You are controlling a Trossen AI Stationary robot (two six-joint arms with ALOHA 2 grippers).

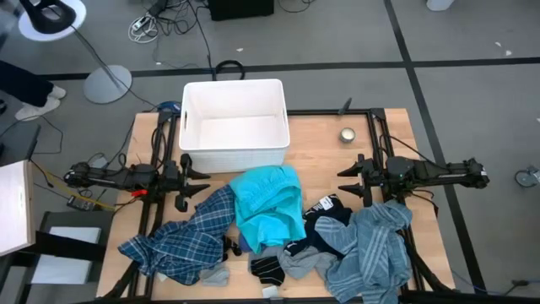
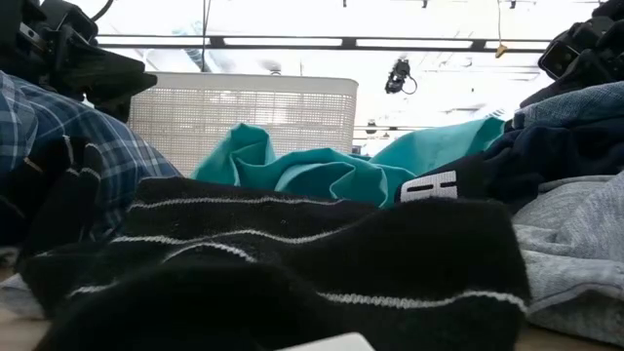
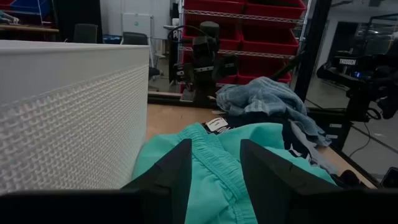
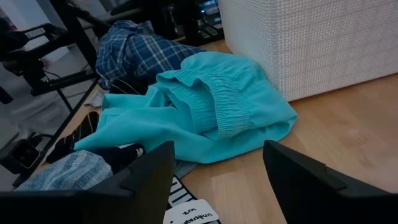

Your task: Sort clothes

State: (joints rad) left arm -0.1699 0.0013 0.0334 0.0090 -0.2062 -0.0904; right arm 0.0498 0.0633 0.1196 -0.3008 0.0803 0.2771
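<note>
A heap of clothes lies on the near half of the table: a turquoise garment (image 1: 268,205) in the middle, a blue plaid shirt (image 1: 187,238) at the left, a light-blue striped shirt (image 1: 376,249) at the right, and navy (image 1: 327,221), grey (image 1: 299,263) and black-striped (image 1: 268,268) small pieces between them. The turquoise garment also shows in the left wrist view (image 3: 242,155) and the right wrist view (image 4: 205,112). My left gripper (image 1: 201,179) is open and empty, left of the turquoise garment. My right gripper (image 1: 344,179) is open and empty, right of it.
A white plastic bin (image 1: 234,124) stands at the table's far middle, its near wall close to the turquoise garment. A small round metal object (image 1: 347,134) lies on the bare wood at the far right. Bare table shows between the bin and my right gripper.
</note>
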